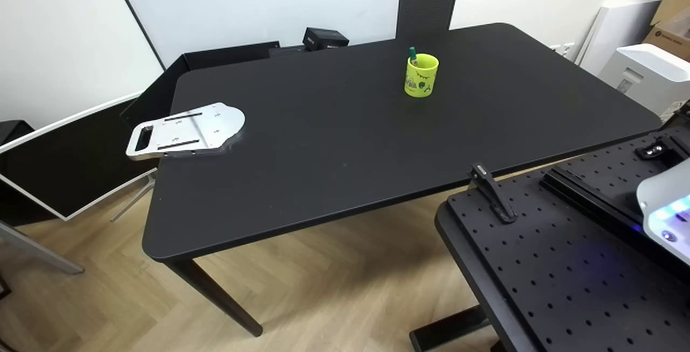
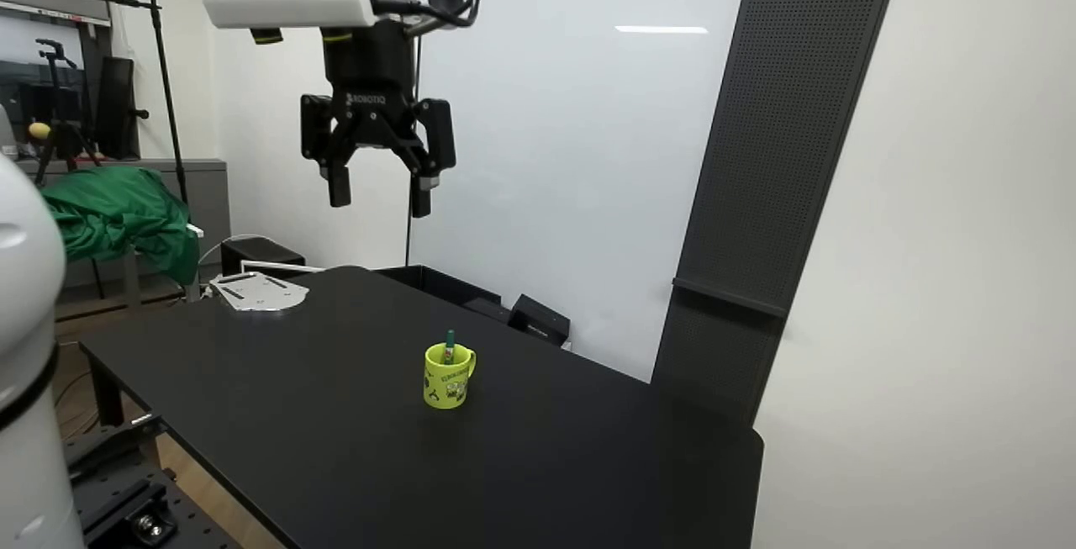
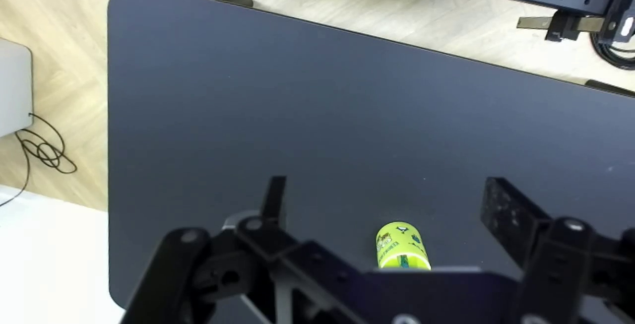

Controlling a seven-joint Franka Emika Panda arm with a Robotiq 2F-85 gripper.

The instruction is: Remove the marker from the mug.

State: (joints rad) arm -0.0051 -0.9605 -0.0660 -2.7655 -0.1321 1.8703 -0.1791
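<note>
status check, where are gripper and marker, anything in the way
Gripper open, raised, holding nothing. Green marker pokes out of yellow-green mug. Slotted silver plate well apart from mug, likely not in the way.

A yellow-green cylindrical mug is holding a slim green marker, well inside the flat black table's left edge.

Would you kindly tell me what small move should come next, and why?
I'd probably shift the open end effector into line above the marker: the end effector hangs high over the table, the marker protrudes from the mug, and the wrist view shows the mug low in frame.
</note>
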